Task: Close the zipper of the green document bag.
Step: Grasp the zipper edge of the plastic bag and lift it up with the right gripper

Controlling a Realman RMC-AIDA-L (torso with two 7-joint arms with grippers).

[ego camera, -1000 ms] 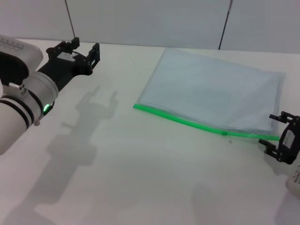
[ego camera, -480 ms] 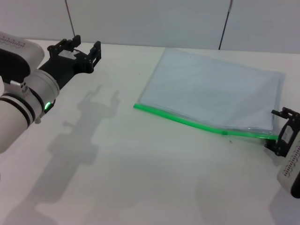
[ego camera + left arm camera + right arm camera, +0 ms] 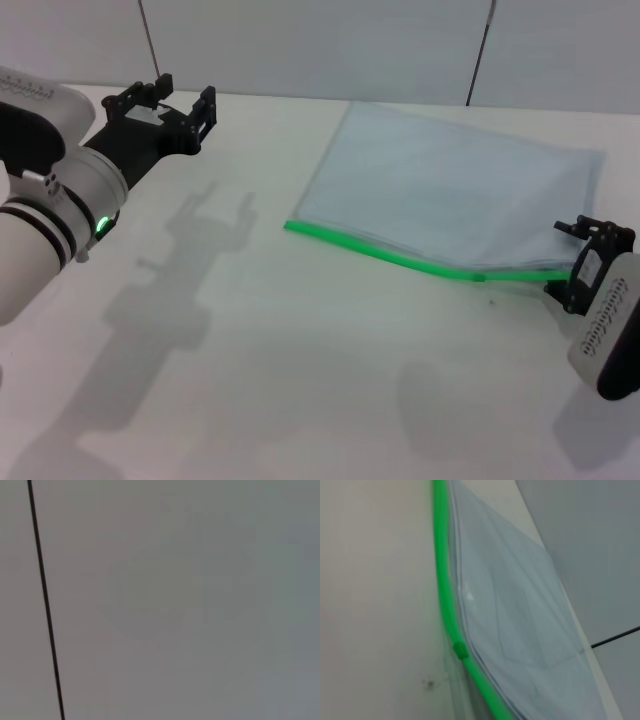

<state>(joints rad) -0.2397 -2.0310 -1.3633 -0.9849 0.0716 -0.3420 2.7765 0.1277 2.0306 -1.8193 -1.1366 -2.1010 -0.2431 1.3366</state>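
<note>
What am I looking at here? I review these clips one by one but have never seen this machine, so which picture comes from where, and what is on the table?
This is a two-armed robot. The wide picture comes from a camera on its head, looking down at a white table. The other two come from cameras on its wrists.

On the table lies the green document bag, a flat see-through pouch. The zipper is the bright green strip along its near edge, with a small slider on it.

The left end effector, black and open, hangs over the table's far left, away from the bag. Its wrist camera sees only a grey wall.

The right end effector is at the zipper's right end. Nothing shows it holding anything. Its wrist camera looks along the zipper.
</note>
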